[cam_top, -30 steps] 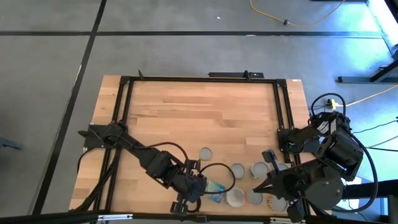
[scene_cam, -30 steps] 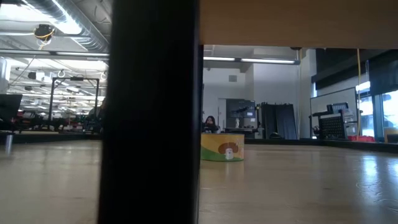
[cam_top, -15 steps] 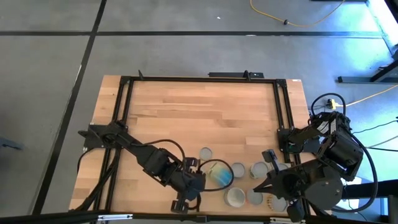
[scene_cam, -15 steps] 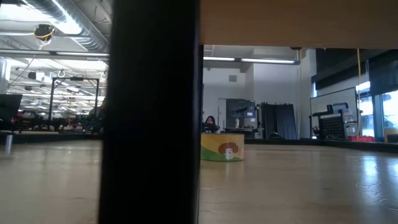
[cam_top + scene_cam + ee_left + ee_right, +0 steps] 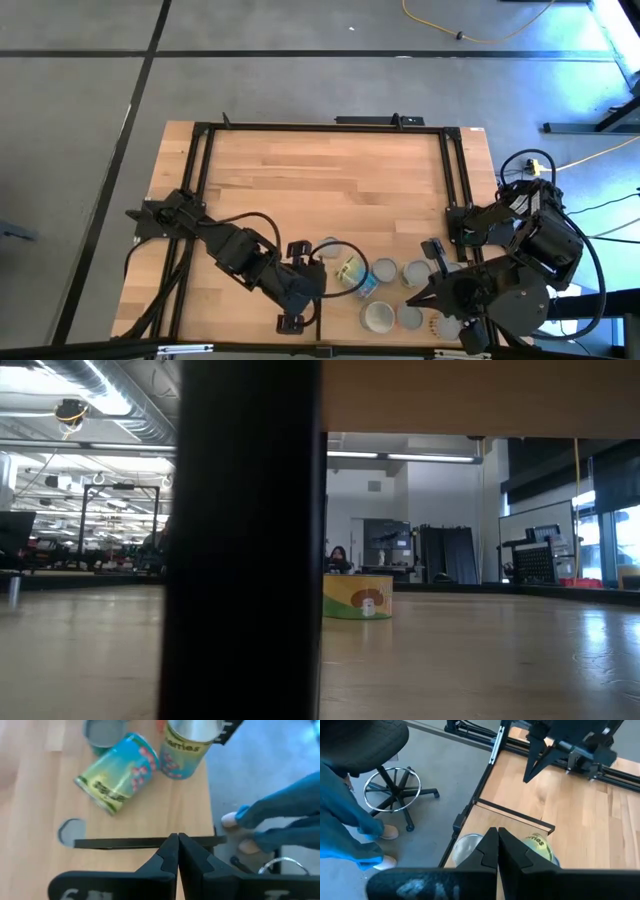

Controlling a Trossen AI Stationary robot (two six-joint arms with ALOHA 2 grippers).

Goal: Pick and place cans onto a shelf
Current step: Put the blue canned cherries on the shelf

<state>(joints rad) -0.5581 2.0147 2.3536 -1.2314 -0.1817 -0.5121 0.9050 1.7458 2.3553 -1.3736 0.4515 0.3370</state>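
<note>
Left gripper (image 5: 177, 851) pinched together, empty; tipped can (image 5: 118, 781) is rigid and rolls, so grab across its label sides.

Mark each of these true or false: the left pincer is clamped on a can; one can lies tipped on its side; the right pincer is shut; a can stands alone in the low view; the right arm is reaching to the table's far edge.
1. The left pincer is clamped on a can. False: its fingers are shut together on nothing.
2. A blue-green can lies tipped on its side. True.
3. The right pincer is shut. True.
4. A yellow-labelled can stands alone in the low view. True.
5. The right arm is reaching to the table's far edge. False: it waits at the near right corner of the table.
</note>
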